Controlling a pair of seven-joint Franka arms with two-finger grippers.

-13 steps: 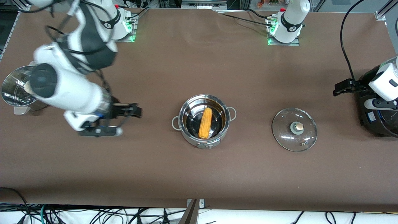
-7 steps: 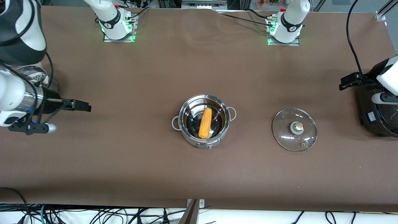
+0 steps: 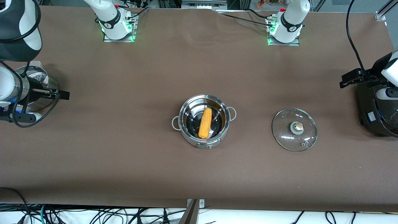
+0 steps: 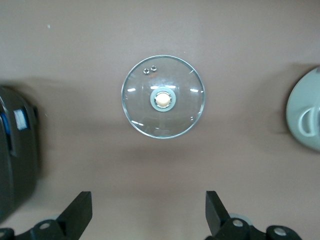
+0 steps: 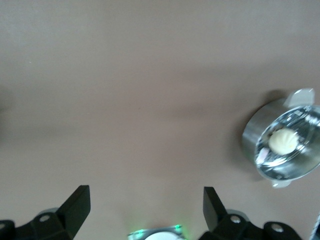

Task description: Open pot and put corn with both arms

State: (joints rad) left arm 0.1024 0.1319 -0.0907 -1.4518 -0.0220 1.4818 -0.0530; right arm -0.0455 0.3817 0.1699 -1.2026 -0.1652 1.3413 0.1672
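Observation:
The steel pot (image 3: pixel 205 144) stands open at the table's middle, and its edge shows in the left wrist view (image 4: pixel 304 116). The yellow-orange corn (image 3: pixel 205 123) lies inside it. The glass lid (image 3: pixel 284 124) lies flat on the table beside the pot, toward the left arm's end; it also shows in the left wrist view (image 4: pixel 163 96). My right gripper (image 3: pixel 61 94) is open and empty, up over the table beside the steamer bowl; its own wrist view shows it too (image 5: pixel 146 200). My left gripper (image 3: pixel 347 79) is open and empty, up by the rice cooker, as its wrist view also shows (image 4: pixel 148 205).
A perforated steel steamer bowl (image 3: pixel 34 74) stands at the right arm's end; the right wrist view shows its wall (image 5: pixel 250 136) and the white bun (image 5: pixel 283 140) in it. A black rice cooker (image 3: pixel 371 119) stands at the left arm's end and shows in the left wrist view (image 4: pixel 15 155).
My right arm has pulled away from the pot toward its own end of the table, with its gripper empty. My left gripper has shifted slightly by the rice cooker. Pot, corn and lid have not moved.

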